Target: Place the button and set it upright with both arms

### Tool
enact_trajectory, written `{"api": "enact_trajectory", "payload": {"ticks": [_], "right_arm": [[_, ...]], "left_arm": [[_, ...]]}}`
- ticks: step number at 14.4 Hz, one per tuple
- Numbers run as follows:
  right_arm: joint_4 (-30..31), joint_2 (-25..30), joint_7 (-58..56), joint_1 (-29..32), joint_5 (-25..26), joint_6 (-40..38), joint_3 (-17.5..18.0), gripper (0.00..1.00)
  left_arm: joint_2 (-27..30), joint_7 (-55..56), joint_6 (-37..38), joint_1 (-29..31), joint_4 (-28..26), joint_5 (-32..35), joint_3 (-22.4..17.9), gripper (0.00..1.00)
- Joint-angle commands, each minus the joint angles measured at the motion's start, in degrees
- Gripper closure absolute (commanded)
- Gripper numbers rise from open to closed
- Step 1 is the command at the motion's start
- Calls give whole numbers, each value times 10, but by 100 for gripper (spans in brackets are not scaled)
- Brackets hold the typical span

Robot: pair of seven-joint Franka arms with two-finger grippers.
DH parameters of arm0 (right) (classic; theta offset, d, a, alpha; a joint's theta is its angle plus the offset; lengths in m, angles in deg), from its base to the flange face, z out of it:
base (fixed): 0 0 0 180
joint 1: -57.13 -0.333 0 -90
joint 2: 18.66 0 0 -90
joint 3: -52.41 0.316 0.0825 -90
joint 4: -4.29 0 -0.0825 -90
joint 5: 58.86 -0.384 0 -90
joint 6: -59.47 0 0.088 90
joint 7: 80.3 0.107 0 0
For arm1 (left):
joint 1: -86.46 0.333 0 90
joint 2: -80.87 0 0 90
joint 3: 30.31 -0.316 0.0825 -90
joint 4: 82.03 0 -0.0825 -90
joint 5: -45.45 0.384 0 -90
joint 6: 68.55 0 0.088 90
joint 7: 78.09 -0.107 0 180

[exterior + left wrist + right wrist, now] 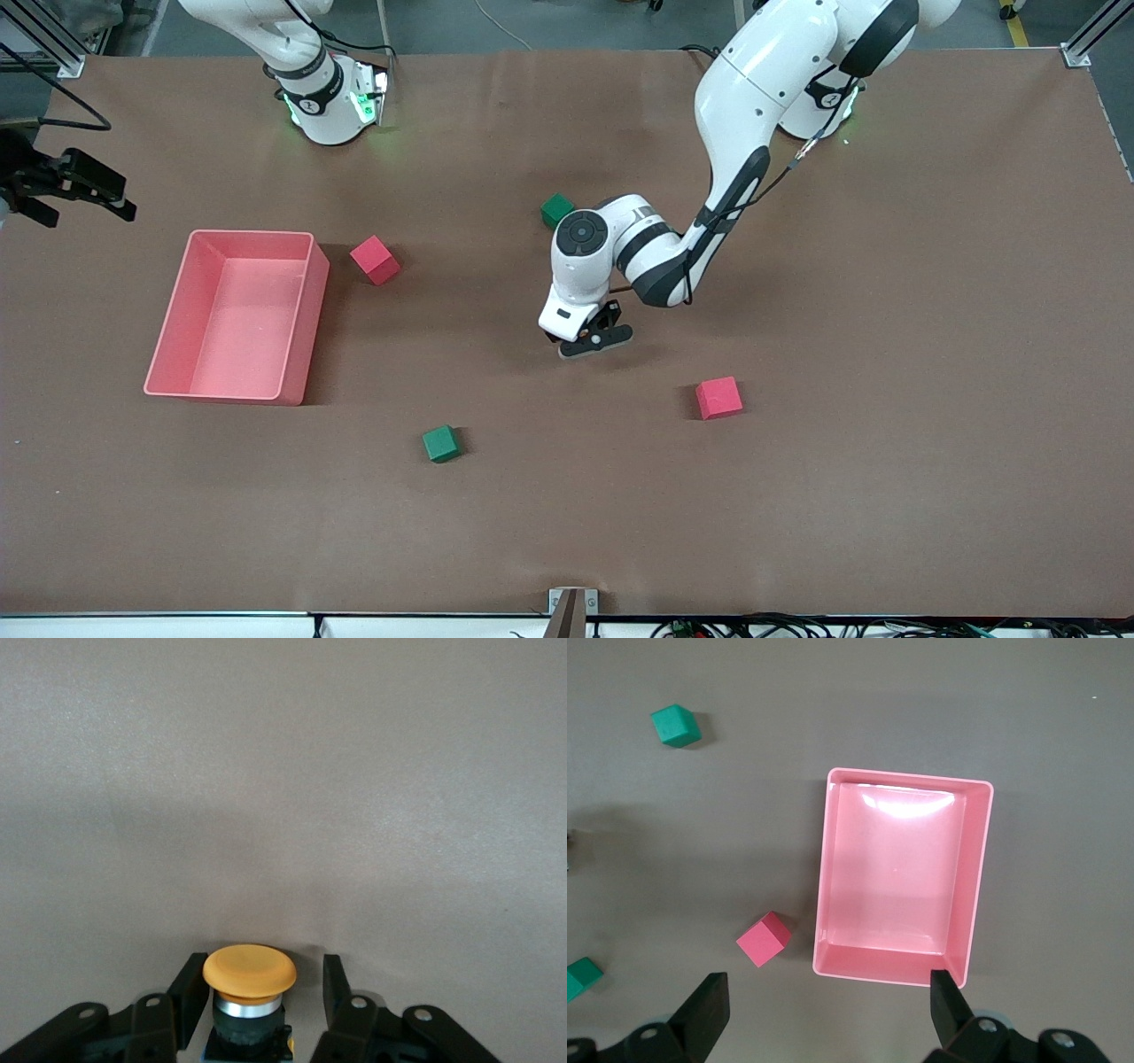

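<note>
Button (249, 979), small, with a round orange cap, a silver collar and a black body, lies on its side on the brown table (886, 310) near its centre. In the left wrist view it sits between the two black fingers (188, 988) of the left gripper (595, 339). The fingers stand spread, a visible gap on at least one side of the button, so they are apart and not pinching it. From the front view the gripper hangs low over the middle of the table, and the button itself is hidden under the wrist.

Taking the left gripper as the centre of a clock in the front view: a green cube (557, 210) lies at about 12 o'clock, a red cube (718, 397) at about 4, another green cube (441, 443) at about 8, and a second red cube (375, 260) near 10, just beside an empty pink bin (306, 310) toward the right arm's end of the table.

The right gripper (824, 1014) is held high over the pink bin, looking straight down into it. Its fingers are spread wide with nothing between them. This arm is moving slowly.

Judging by its look, the button is light, hard and rigid. The domed cap is smooth and likely slippery, and wider than the body, so the piece is probably top-heavy and easy to tip. The flat sides of the black body, below the collar, seem the safest place to grip.
</note>
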Motion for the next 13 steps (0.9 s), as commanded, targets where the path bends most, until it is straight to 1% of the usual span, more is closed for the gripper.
{"api": "enact_trajectory", "payload": {"ticks": [1, 4, 5, 7, 10, 13], "right_arm": [[3, -4, -2, -2, 7, 1, 1, 0], [2, -6, -2, -3, 7, 1, 1, 0], [2, -8, -2, -2, 7, 1, 1, 0], [2, -9, -4, -3, 7, -1, 1, 0], [3, -8, -7, -2, 5, -5, 1, 0], [-9, -9, -10, -2, 3, -15, 1, 0]], "left_arm": [[-3, 16, -6, -4, -1, 13, 0, 40], [-1, 16, -6, -8, -2, 15, 0, 41], [-1, 16, -6, -8, -2, 15, 0, 47], [0, 9, -6, -7, -4, 15, 0, 75], [0, 9, -4, -6, -4, 14, 0, 100], [7, 26, 8, 2, -3, 9, 0, 100]]}}
